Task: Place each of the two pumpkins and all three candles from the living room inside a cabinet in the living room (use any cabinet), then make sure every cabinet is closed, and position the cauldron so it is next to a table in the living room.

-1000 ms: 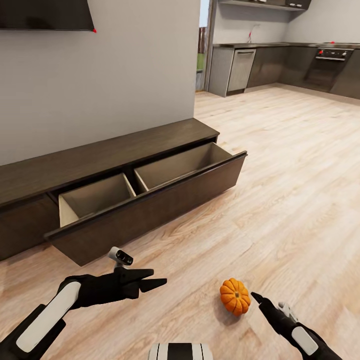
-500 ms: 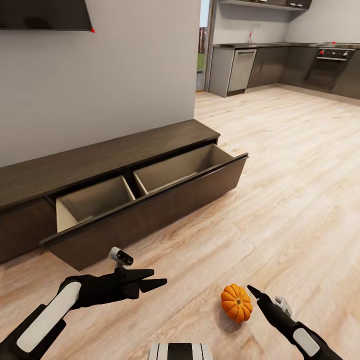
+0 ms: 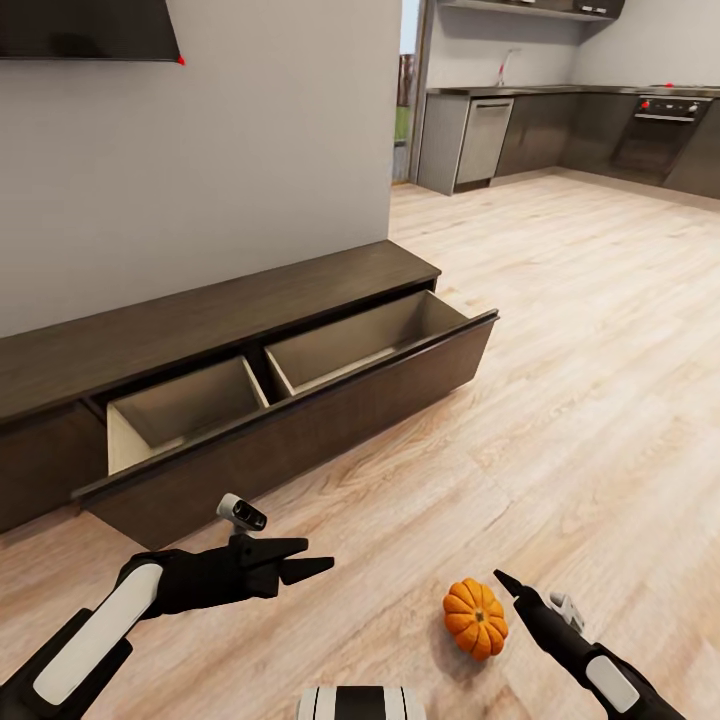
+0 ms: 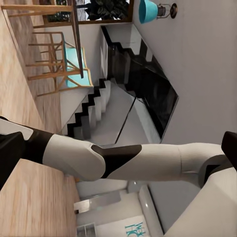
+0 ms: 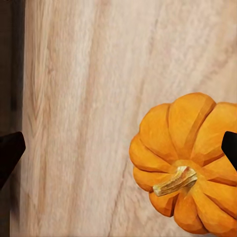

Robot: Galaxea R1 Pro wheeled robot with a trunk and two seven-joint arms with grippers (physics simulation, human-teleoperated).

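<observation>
orange pumpkin (image 5: 185, 168) on plank floor (image 5: 84, 98), between spread pincer fingertips (image 5: 9, 150).

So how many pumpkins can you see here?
1. The pumpkin sits on the wood floor, right by the right gripper, in front of the open cabinet drawer. Any second may be out of view.

- In your right wrist view, the pumpkin (image 5: 185, 168) ran off the frame at two edges, so part of its body was lost.
- The cabinet (image 3: 230, 320) was cut by the head view's left edge; its full length couldn't be told.
- The drawer (image 3: 290, 400) front hid the near part of both compartments' floors.
- Your right gripper (image 3: 515, 592) showed one dark tip only in the head view, its spread unreadable there.
</observation>
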